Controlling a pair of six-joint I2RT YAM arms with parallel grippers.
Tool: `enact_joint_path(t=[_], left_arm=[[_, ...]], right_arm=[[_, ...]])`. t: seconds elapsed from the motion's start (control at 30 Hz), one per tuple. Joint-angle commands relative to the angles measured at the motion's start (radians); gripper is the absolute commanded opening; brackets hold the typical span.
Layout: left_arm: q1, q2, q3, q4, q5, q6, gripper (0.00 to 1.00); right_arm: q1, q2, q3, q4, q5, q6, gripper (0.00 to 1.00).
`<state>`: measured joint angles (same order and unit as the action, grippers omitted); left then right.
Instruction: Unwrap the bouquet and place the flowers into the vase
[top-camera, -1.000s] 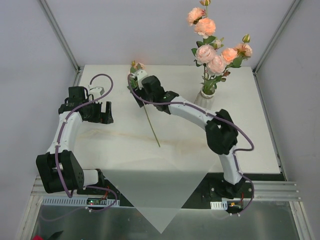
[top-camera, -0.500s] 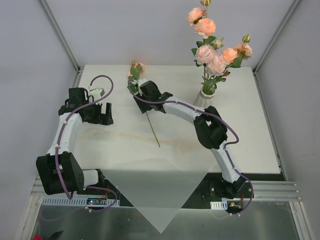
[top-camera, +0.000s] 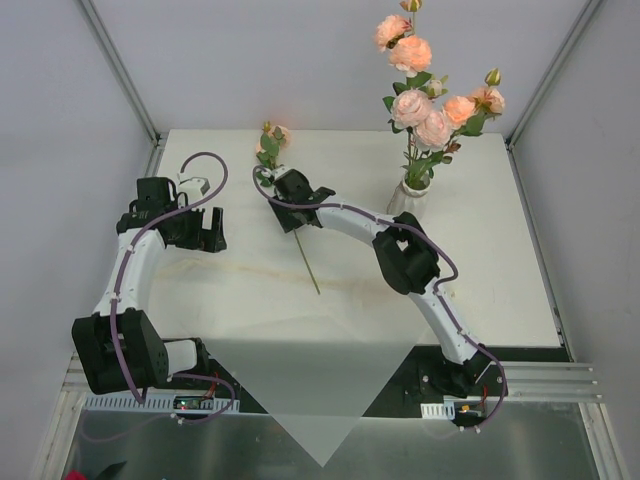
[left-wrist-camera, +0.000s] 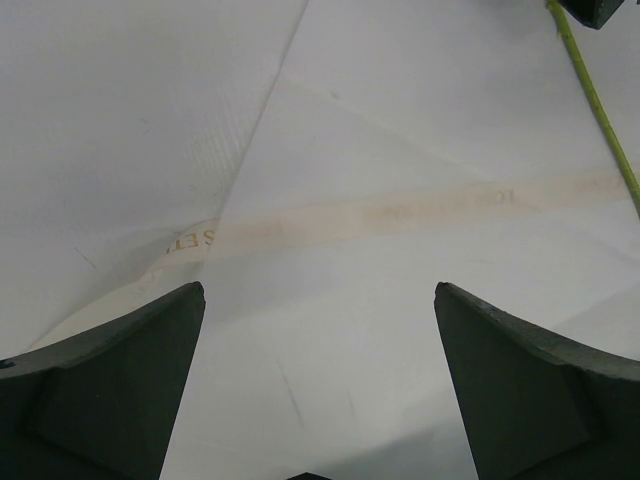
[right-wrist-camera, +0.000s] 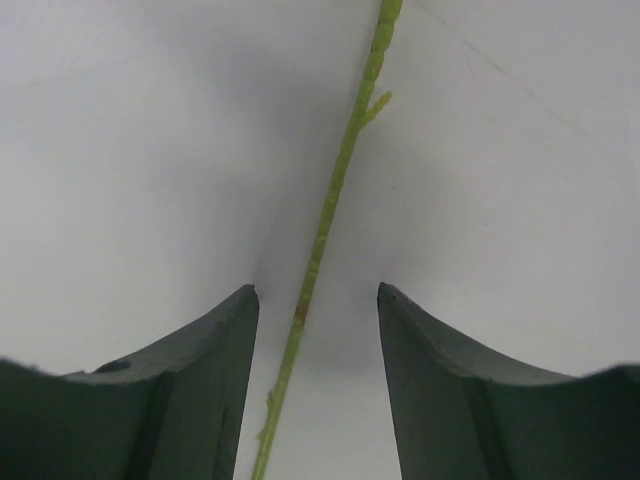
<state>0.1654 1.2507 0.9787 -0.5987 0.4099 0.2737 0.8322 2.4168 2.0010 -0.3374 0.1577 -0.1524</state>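
Note:
The off-white vase (top-camera: 408, 196) stands at the back right with several peach-pink flowers (top-camera: 430, 110) upright in it. One more flower lies on the table, bloom (top-camera: 272, 135) at the back and thin green stem (top-camera: 308, 265) running toward me. My right gripper (top-camera: 293, 200) is down over that stem. In the right wrist view the stem (right-wrist-camera: 330, 200) runs between the jaws of the gripper (right-wrist-camera: 317, 292), nearer the left finger, with a gap on both sides. My left gripper (top-camera: 205, 228) hovers wide open at the left, nothing between its fingers (left-wrist-camera: 120, 370).
The white wrapping paper (top-camera: 300, 390) lies spread flat at the front, one corner hanging over the near edge. A faint beige strip (left-wrist-camera: 400, 210) crosses the table under the left gripper. Grey walls and metal posts surround the table.
My right gripper has come almost straight down to the lying stem, and its jaws have narrowed around it. The left arm has barely moved.

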Motion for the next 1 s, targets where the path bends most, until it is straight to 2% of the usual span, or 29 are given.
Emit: enact_joint_path(t=[0.0,0.13,0.17,0.23,0.4,0.6,0.77,0.97], left_arm=[[0.008,-0.039,-0.011,0.004,0.000,0.018,0.99],[0.006,-0.048,-0.018,0.005,-0.005,0.022,0.99],[0.008,-0.051,-0.020,0.004,-0.006,0.024,0.99],[0.008,-0.059,-0.023,0.004,-0.009,0.028,0.99],[0.008,-0.070,-0.028,0.002,-0.017,0.035,0.99],[0.006,-0.083,-0.017,-0.013,-0.017,0.033,0.99],[0.008,-0.096,-0.015,-0.024,-0.022,0.039,0.99],[0.008,-0.103,-0.012,-0.030,-0.020,0.042,0.99]], right_arm=[[0.005,0.004,0.041,-0.048,0.011,0.036,0.53],[0.004,0.010,0.042,-0.054,0.014,0.045,0.42],[0.005,0.010,0.042,-0.054,0.016,0.047,0.36],[0.004,0.011,0.044,-0.055,0.017,0.048,0.31],[0.005,0.025,0.084,-0.101,0.052,0.040,0.24],[0.008,0.028,0.125,-0.160,0.123,0.036,0.01],[0.010,-0.014,0.110,-0.146,0.141,0.037,0.01],[0.008,-0.188,-0.002,-0.002,0.148,0.042,0.01]])
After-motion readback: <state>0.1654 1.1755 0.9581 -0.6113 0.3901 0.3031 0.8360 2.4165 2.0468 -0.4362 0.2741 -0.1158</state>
